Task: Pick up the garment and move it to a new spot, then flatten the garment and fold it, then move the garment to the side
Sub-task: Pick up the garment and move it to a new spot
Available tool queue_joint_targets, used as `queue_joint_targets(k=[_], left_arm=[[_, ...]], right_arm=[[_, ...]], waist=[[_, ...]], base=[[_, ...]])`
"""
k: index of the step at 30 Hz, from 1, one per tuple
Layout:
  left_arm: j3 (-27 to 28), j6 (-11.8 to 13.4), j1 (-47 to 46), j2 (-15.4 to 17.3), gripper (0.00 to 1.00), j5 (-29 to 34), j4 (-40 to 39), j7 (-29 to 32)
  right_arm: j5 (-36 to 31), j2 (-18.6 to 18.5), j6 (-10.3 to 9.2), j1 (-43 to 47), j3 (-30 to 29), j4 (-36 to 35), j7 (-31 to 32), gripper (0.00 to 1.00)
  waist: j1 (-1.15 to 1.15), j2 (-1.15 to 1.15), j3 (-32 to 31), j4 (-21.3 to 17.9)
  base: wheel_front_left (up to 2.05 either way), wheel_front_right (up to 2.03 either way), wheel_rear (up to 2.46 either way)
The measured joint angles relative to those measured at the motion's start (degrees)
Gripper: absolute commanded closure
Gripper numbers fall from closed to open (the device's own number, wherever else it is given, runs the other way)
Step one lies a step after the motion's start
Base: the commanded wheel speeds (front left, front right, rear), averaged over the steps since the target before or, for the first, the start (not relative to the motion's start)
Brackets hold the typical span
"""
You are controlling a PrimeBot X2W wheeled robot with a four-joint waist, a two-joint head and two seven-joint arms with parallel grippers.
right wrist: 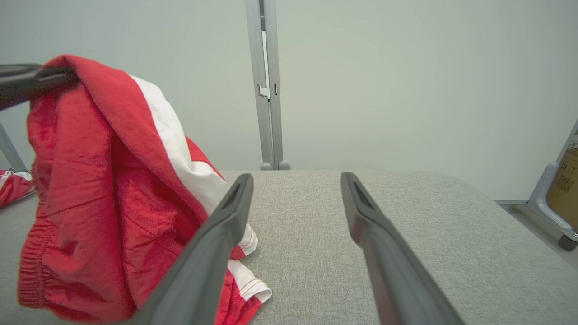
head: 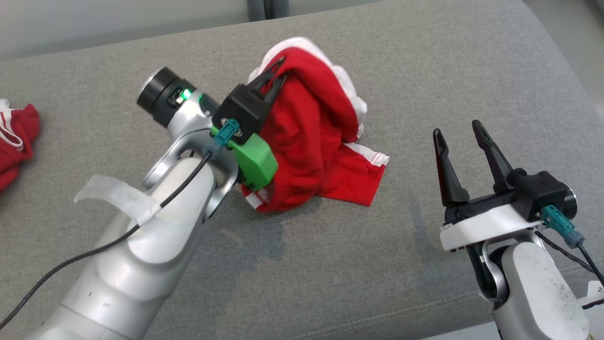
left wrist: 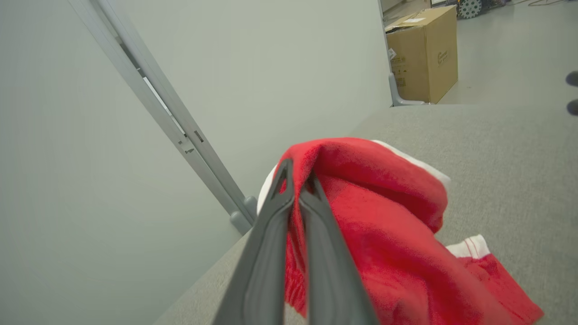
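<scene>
The garment [head: 311, 137] is red with white bands. It hangs bunched from my left gripper [head: 278, 71], which is shut on its top fold, while the lower part drapes on the grey cushion [head: 330, 264]. In the left wrist view the two dark fingers [left wrist: 271, 253] press together on the red cloth [left wrist: 384, 225]. My right gripper [head: 457, 130] stands open and holds nothing, to the right of the garment and apart from it. The right wrist view has the lifted garment [right wrist: 104, 189] at the left, past my open right gripper [right wrist: 295, 178].
Another red and white cloth [head: 16, 137] lies at the cushion's far left edge. A pale wall with a grey post [right wrist: 266, 85] stands behind the cushion. A cardboard box [left wrist: 422, 52] sits on the floor beyond the cushion's end.
</scene>
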Motion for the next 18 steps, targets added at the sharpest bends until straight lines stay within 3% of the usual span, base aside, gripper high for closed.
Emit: queue_joint_targets(k=[7, 18], left_arm=[[-1.3, -0.4, 8.1, 5.4, 1.00, 0.1, 5.0, 0.6], [0.5, 0.0, 8.3, 10.9, 1.00, 2.9, 6.5, -2.4]], right_arm=[[0.0, -0.1, 0.00, 0.0, -0.6, -0.5, 0.0, 0.00], [-0.4, -0.2, 0.07, -0.2, -1.4, -0.3, 0.0, 0.00]], waist=[[0.00, 0.00, 1.6, 1.4], [0.00, 0.00, 2.4, 3.9]], base=[[0.00, 0.00, 0.00], [0.00, 0.00, 0.00]])
